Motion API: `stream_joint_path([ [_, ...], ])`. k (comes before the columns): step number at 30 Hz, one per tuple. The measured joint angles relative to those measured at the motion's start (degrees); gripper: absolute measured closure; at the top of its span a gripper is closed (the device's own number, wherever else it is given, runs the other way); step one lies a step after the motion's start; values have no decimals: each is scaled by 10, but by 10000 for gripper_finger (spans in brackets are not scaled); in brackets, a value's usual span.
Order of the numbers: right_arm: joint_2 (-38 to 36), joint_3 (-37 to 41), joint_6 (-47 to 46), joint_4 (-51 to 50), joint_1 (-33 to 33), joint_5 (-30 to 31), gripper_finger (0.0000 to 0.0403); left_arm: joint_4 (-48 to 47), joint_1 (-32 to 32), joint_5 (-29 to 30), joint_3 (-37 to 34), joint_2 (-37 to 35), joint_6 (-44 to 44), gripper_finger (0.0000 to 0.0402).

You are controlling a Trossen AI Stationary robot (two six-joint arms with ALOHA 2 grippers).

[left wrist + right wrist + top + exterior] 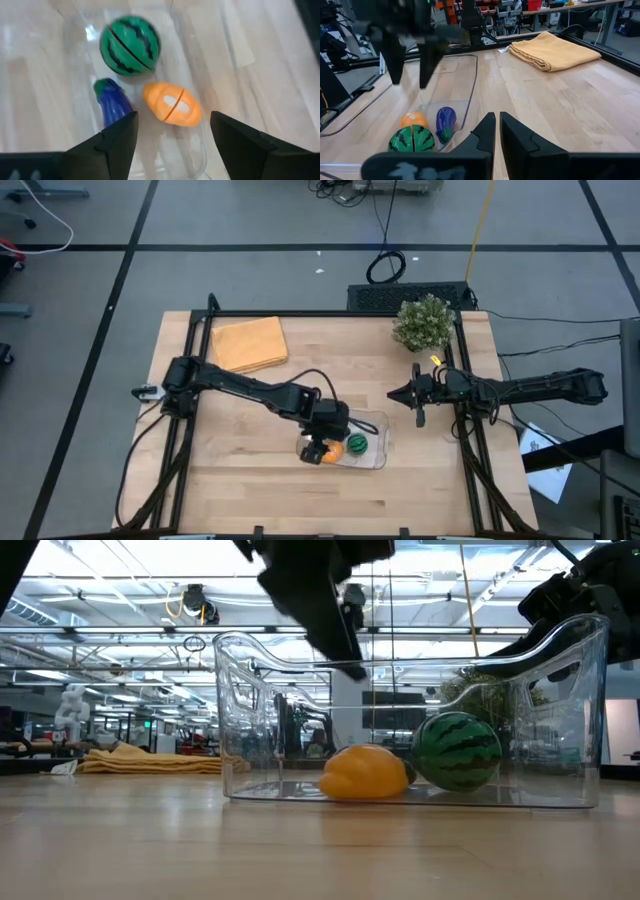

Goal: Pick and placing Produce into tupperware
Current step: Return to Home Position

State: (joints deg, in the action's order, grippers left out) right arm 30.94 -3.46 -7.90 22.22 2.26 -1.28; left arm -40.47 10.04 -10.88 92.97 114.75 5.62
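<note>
The clear tupperware (378,425) sits around the middle of the table, slightly right of centre. All three toy pieces lie on its floor: the green striped round one (130,46), the purple one (114,102) and the orange one (172,104). In the low view the orange piece (365,772) and the green one (457,750) show through the wall; the purple one is hidden. My left gripper (173,120) hangs open above the container (75,30), over the orange piece, holding nothing. My right gripper (497,117) is shut and empty, hovering to the right of the container (470,85).
A folded orange-yellow cloth (248,342) lies at the far left of the table. A bushy green plant (425,322) stands at the far right corner. Bare wood stretches between cloth and container. A dark frame rail (470,430) runs along the right edge.
</note>
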Motion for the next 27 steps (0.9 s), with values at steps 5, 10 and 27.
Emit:
stream_joint_path([
  [5, 0, 0, 0, -3, 0, 0, 387, 1, 5, 20, 0, -42, 18, 169],
  [10, 0, 0, 0, -3, 0, 0, 387, -8, 7, 37, 1, -58, 31, 272],
  [27, 0, 0, -2, -2, 0, 0, 387, -35, -1, 36, 0, -62, 19, 395],
])
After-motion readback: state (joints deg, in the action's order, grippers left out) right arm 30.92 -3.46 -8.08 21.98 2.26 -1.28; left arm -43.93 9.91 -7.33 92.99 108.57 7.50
